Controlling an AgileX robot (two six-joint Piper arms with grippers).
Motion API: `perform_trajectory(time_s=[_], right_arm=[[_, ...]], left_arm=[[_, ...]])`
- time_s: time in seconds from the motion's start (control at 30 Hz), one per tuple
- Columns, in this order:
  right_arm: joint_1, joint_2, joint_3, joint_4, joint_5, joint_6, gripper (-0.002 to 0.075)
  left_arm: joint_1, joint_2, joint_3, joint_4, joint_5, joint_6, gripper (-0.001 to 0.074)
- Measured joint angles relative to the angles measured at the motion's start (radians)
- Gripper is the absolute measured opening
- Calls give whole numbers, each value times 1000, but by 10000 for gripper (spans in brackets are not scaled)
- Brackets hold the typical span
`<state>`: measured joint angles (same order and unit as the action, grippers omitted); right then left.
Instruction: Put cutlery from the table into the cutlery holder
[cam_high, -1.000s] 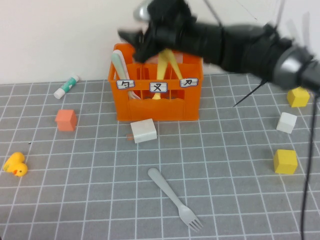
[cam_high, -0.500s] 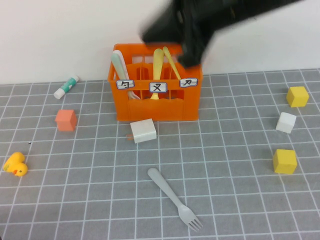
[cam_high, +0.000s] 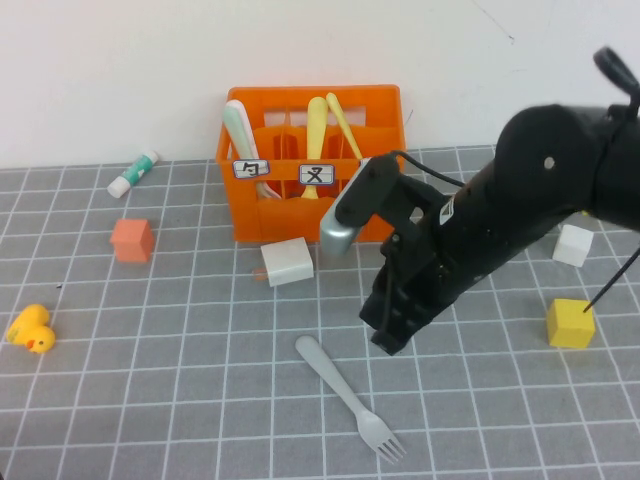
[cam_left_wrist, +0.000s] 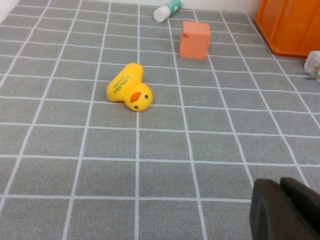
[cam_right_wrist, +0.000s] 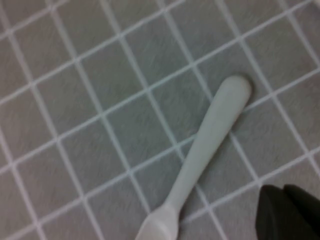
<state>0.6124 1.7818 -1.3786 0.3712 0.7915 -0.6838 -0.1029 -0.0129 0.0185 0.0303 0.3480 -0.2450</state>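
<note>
black right arm (cam_high: 520, 210), silver joint, black cable

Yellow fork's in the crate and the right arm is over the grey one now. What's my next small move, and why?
Probably ease the right gripper down toward the grey fork's handle end, which lies flat on the table just beside it, ungrasped. The yellow fork already stands in the cutlery holder. The left gripper sits low near the duck, uninvolved.
</note>
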Motion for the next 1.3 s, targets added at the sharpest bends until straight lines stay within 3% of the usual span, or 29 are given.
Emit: perform_trajectory(time_s=[0.13,0.3,0.4,0.9,1.0,1.17,1.3], right_arm=[[0,26,13,60,-55,-1,87],[1,101,13,106,-54,-14,393],[1,155,13,107,-49,-8,468],[39,224,12,109,-98,11,469],[39,229,11,109,-105,15,434],[39,235,8,97,-118,15,305],[39,235,6,91,-121,7,274]], left_arm=[[0,0,0,0,0,0,-1],[0,0,0,0,-2,0,-1],[0,0,0,0,-2,0,-1],[0,0,0,0,-2,4,-1],[0,0,0,0,-2,4,-1],[0,0,0,0,-2,4,-1],[0,0,0,0,-2,4,-1]])
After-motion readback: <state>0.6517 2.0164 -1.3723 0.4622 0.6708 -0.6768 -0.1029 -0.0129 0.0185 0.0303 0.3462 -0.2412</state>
